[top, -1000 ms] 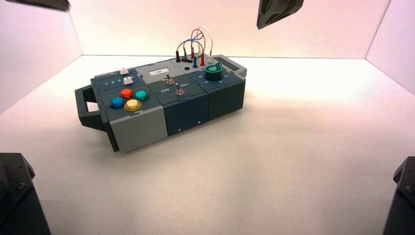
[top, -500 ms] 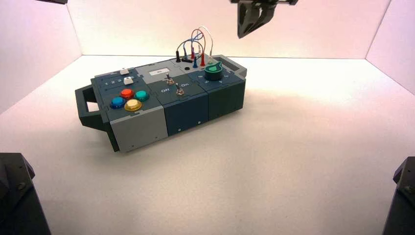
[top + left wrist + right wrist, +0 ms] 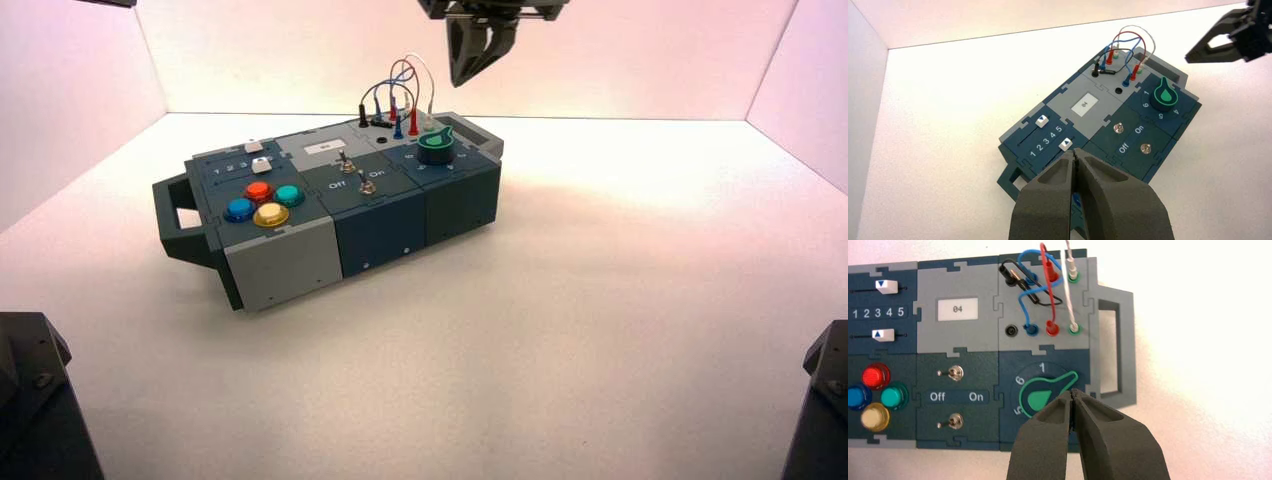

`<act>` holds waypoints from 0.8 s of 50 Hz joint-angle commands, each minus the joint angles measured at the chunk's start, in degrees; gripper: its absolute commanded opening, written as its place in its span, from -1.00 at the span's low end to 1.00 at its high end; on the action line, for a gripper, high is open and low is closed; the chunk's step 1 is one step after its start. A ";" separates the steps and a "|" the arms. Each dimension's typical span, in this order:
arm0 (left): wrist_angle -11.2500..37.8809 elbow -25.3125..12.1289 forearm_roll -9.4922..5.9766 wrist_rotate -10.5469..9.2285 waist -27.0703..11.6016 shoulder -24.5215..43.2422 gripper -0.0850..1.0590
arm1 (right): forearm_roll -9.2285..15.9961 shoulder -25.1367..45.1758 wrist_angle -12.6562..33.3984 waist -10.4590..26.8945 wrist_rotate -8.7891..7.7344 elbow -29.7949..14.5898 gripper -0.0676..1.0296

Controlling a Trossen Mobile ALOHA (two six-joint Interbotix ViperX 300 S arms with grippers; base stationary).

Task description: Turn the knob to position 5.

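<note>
From where I stand, the right tool hangs in the air over the far right end of the box, and it is plainly the nearer of the two to the knob. Its fingers are pressed together with nothing between them. The left tool, its fingers also together, waits high up over on the robot's left, well apart from the knob.

The knob, teal-green, sits on the dark blue panel at the box's right end, just on the robot's side of the wire sockets. From the right tool it lies below and, I judge, slightly to the robot's left, so the approach wants mostly a drop with a small leftward shift.

What matters most is the slant of the pointer tab. It slopes away from the box's middle, past the 1, toward the far right corner, while the 5 is roughly on the opposite side of the dial. The tool's closing line runs about along the box's length, oblique to that tab. I'd expect the fingers to need spreading and the wrist turning to straddle it squarely; coming down as they are, they could land on the tab or its rim.
</note>
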 commanded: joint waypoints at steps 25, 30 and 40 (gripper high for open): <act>-0.88 -0.88 0.18 0.62 -0.26 0.53 -0.91 | 0.09 6.86 1.85 1.58 -0.09 -6.59 -0.92; -0.70 -0.88 0.18 0.62 -0.26 0.53 -0.91 | -0.09 7.56 1.93 1.49 -0.09 -7.29 -0.92; -0.88 -0.88 0.18 0.62 -0.26 0.53 -0.91 | -0.09 8.70 2.11 1.14 -0.09 -8.00 -0.92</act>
